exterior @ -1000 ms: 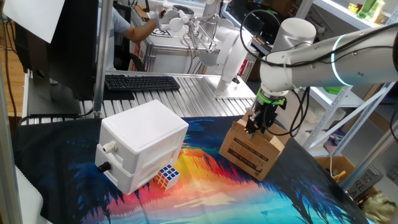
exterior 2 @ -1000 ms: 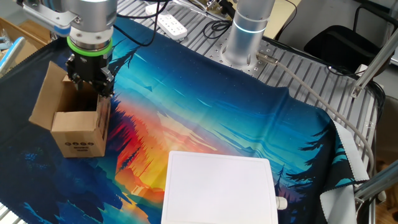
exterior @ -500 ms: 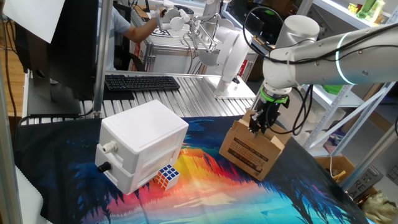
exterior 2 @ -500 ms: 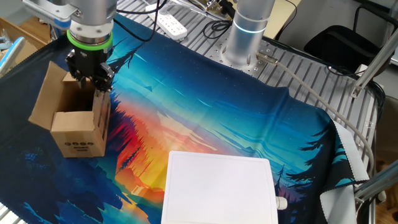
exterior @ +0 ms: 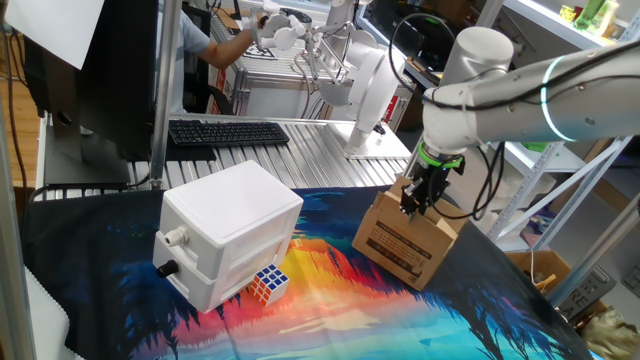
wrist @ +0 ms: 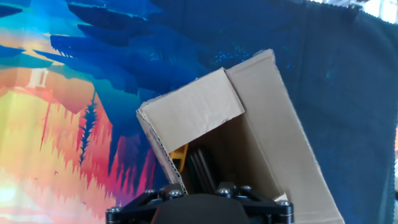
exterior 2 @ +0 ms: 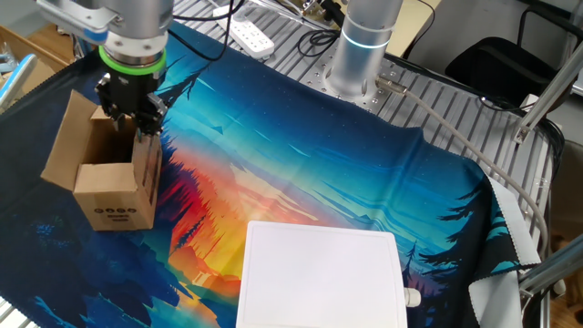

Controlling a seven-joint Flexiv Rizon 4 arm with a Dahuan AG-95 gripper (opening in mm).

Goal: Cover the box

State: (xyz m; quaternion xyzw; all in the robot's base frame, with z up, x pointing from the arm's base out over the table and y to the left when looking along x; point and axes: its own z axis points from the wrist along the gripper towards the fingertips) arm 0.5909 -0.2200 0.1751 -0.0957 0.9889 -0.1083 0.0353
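Claw: claw (exterior 2: pixel 139 128) points steeply down at the box's rim, its fingers partly closed on the upright flap (exterior 2: pixel 146 162) on the side nearest the arm's base (exterior 2: pixel 360 55); in the hand view one finger (wrist: pixel 199 167) sits inside the flap, with the cardboard edge against it. Whether it pinches firmly I cannot tell.
Box: box (exterior: pixel 405 240) stands on the colourful cloth (exterior 2: pixel 301 182) over the desk, near the cloth's edge, well apart from the white box (exterior: pixel 228 232) and the cube (exterior: pixel 268 284). Its top is open; another flap (exterior 2: pixel 68 137) leans outward on the far side.
Step in hand: folding the held flap inward over the opening, by my reading.
Doing it well: swing the flap about its crease rather than pushing straight down, so the light carton neither tips nor slides; keep the grip near the flap's free edge; let go only once it lies flat.
Risk: cardboard may buckle or slip out of a loose pinch.
Change since earlier: fingers stand narrower than a second ago; the flap looks more upright; box, white box and cube lie where they were.
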